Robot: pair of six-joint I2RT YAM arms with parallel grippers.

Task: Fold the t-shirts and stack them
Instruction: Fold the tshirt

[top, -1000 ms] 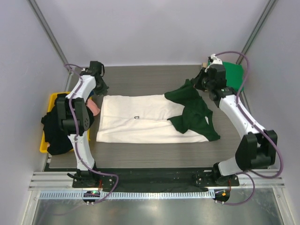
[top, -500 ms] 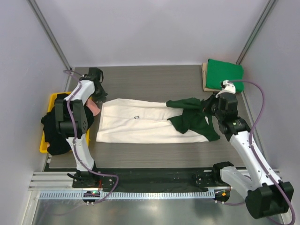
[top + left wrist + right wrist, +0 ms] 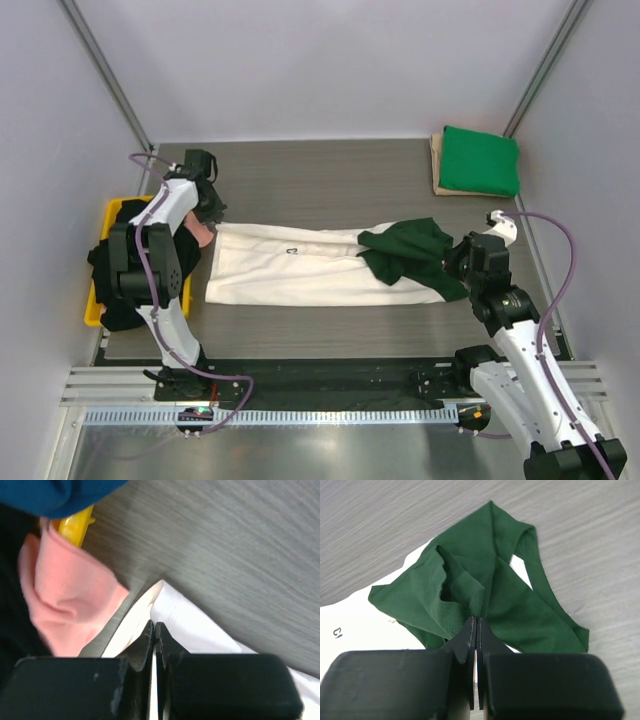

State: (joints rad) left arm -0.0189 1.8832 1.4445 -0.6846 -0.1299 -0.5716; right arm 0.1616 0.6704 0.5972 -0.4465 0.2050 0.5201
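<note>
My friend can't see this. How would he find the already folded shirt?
On the gray table, find the far right corner, where a flat tan board lies. The bright green t-shirt sits folded on it, the only neat square; the cream t-shirt lies stretched mid-table with a dark green one crumpled on its right end, the other t-shirts heap in the yellow tray.
</note>
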